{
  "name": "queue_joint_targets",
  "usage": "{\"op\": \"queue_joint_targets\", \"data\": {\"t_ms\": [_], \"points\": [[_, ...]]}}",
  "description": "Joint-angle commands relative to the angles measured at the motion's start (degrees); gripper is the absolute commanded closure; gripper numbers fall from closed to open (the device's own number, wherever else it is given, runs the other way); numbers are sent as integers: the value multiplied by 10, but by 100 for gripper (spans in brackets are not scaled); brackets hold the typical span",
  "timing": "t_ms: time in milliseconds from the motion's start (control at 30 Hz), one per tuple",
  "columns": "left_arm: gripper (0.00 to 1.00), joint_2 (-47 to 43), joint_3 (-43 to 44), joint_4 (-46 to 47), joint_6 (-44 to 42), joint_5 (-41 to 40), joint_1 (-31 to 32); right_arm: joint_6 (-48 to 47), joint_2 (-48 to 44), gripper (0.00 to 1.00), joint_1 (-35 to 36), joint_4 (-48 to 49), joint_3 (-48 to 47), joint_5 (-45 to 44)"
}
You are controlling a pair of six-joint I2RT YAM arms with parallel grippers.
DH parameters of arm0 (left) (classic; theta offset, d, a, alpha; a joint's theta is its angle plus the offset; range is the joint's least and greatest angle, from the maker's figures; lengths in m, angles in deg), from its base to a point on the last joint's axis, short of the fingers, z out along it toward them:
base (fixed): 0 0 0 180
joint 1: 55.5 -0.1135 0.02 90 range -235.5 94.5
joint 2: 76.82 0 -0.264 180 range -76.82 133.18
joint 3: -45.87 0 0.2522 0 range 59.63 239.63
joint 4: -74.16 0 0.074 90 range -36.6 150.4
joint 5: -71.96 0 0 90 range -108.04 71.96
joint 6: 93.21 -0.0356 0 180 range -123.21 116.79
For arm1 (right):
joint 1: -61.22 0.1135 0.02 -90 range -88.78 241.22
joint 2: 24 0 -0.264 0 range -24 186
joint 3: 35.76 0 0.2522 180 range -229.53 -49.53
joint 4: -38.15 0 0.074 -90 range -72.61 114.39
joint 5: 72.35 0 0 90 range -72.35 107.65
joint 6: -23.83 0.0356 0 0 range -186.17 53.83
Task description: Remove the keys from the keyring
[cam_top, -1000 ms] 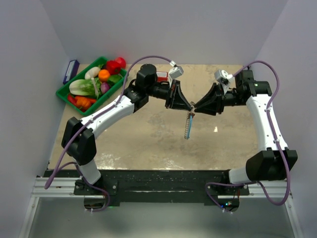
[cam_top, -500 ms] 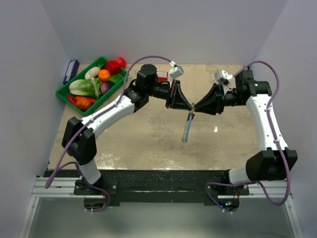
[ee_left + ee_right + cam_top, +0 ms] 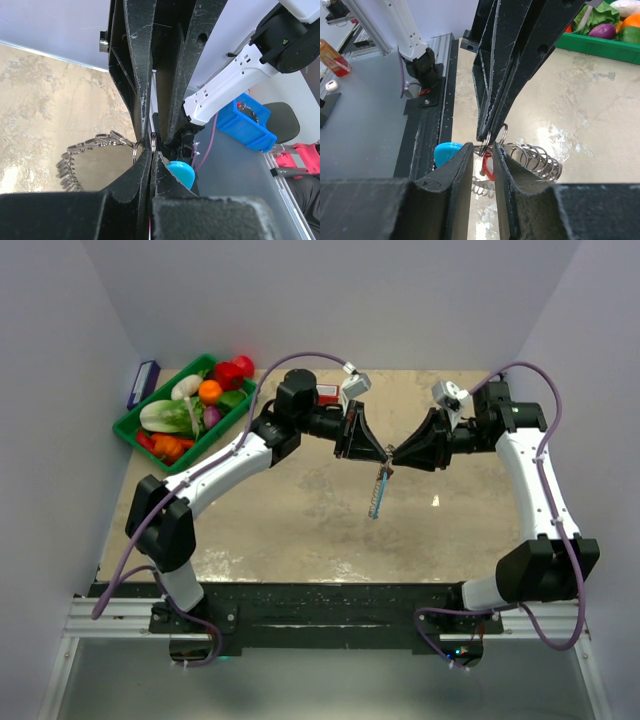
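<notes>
My left gripper (image 3: 385, 455) and right gripper (image 3: 394, 457) meet tip to tip above the middle of the table. The keyring (image 3: 377, 492) hangs down from where they meet. In the left wrist view my left gripper (image 3: 151, 150) is shut on a small wire ring of the keyring (image 3: 107, 139). Coiled wire rings fringe it at the left, and its blue section (image 3: 181, 172) shows at the right. My right gripper (image 3: 493, 147) has narrow jaws partly open around the small metal piece that carries the red part (image 3: 488, 165). Coiled rings (image 3: 537, 160) trail to the right.
A green basket (image 3: 128, 430) of toy vegetables stands at the back left, with a dark blue box (image 3: 143, 383) beside it against the wall. A long red box (image 3: 325, 395) lies behind the left arm. A small white scrap (image 3: 435, 501) sits on the table under the right arm.
The hanging end of the keyring has swung a little to the left and up. Both arms stay almost where they were.
</notes>
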Motion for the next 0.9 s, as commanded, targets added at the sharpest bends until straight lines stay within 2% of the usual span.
{"op": "queue_joint_targets", "data": {"t_ms": [0,200,300,333,433,600,700,800,867], "points": [[100,0,27,36,13,13,4,-12,1,72,5,-39,0,43],[100,2,27,37,13,11,5,-4,-8,73,11,-31,3,42],[100,4,29,38,13,12,5,23,-12,77,15,3,14,40],[100,3,31,38,13,12,5,41,-14,86,17,12,16,40],[100,3,31,38,12,13,5,51,-14,100,18,23,21,34],[99,0,28,31,6,10,5,57,-15,100,18,22,9,26],[95,-1,22,30,5,9,5,65,-11,100,18,21,-12,12],[92,-1,20,24,1,9,5,95,-6,100,18,37,-32,-10],[88,0,20,18,-8,9,5,151,-6,100,18,64,-38,-31]]}}
